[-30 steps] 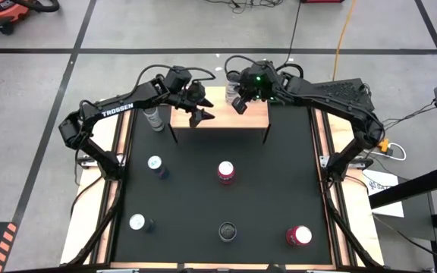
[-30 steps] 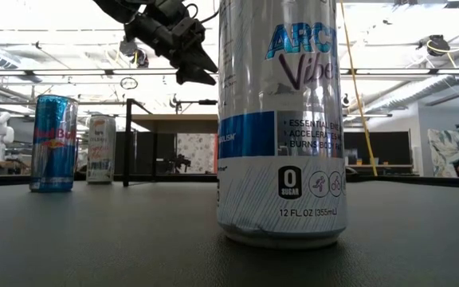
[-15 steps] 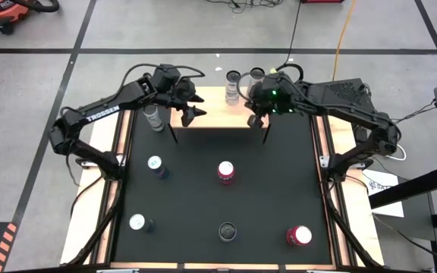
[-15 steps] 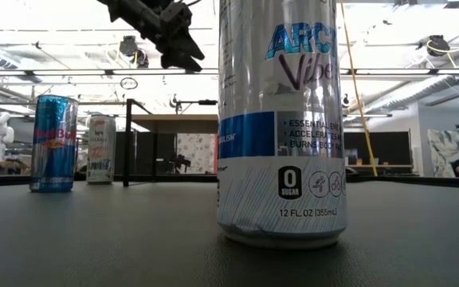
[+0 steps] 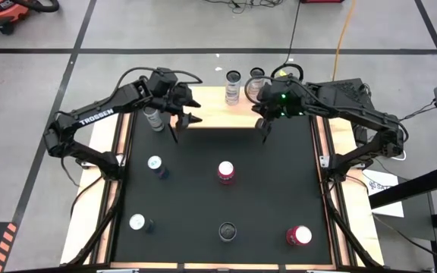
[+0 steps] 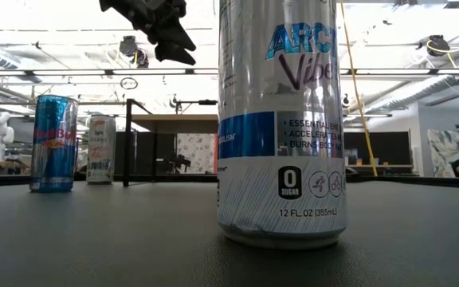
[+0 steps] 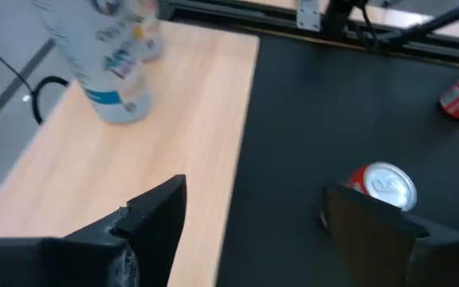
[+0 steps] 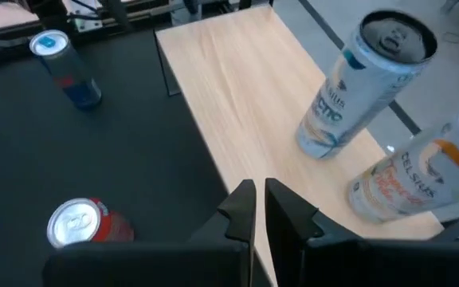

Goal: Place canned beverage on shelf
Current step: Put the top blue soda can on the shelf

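The shelf [image 5: 211,114] is a light-wood board on thin black legs at the table's far edge. Two canned beverages stand upright on their bases at its far right: a white-and-blue one [image 5: 234,86] [image 8: 355,89] and a white-and-orange one [image 5: 257,78] [image 8: 417,180]. My left gripper [image 5: 191,111] [image 7: 249,215] hovers open above the shelf's left near corner, holding nothing, and also shows in the low view [image 6: 172,36]. My right gripper [image 5: 264,125] [image 8: 257,209] hangs shut and empty above the shelf's right near corner.
More cans stand on the black table: a silver one [image 5: 155,117] left of the shelf, a blue one [image 5: 156,165], a red one [image 5: 225,171], a white one [image 5: 137,222], a dark-topped one [image 5: 227,231] and a red one [image 5: 298,236]. The shelf's middle and left are bare wood.
Both grippers have drawn back from the shelf and risen. My right gripper, shut, has gone from beside the white-and-blue can toward the table's right and near edges, uncovering both cans. My left gripper has backed toward the table's left edge.
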{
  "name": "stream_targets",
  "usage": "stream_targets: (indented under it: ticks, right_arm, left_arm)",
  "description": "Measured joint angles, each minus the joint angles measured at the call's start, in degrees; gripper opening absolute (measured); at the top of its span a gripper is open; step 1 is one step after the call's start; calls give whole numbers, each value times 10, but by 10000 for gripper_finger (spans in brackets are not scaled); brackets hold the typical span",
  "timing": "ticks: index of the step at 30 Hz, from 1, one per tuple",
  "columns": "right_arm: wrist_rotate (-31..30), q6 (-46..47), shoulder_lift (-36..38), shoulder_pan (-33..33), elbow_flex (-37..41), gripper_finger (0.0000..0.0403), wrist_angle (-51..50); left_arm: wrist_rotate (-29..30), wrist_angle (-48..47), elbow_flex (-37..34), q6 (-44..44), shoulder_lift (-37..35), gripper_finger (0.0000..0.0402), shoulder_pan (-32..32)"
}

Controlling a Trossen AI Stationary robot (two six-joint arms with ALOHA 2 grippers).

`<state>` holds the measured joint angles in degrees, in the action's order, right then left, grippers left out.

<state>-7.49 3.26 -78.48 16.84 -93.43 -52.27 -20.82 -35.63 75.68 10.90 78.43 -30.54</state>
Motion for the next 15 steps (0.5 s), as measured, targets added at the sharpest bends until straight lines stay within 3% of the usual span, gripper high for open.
stream_targets:
  ticks: [15]
  right_arm:
    - [0, 22, 1, 0, 0, 13, -34]
  left_arm:
    - [3, -130, 0, 6, -25, 314, 60]
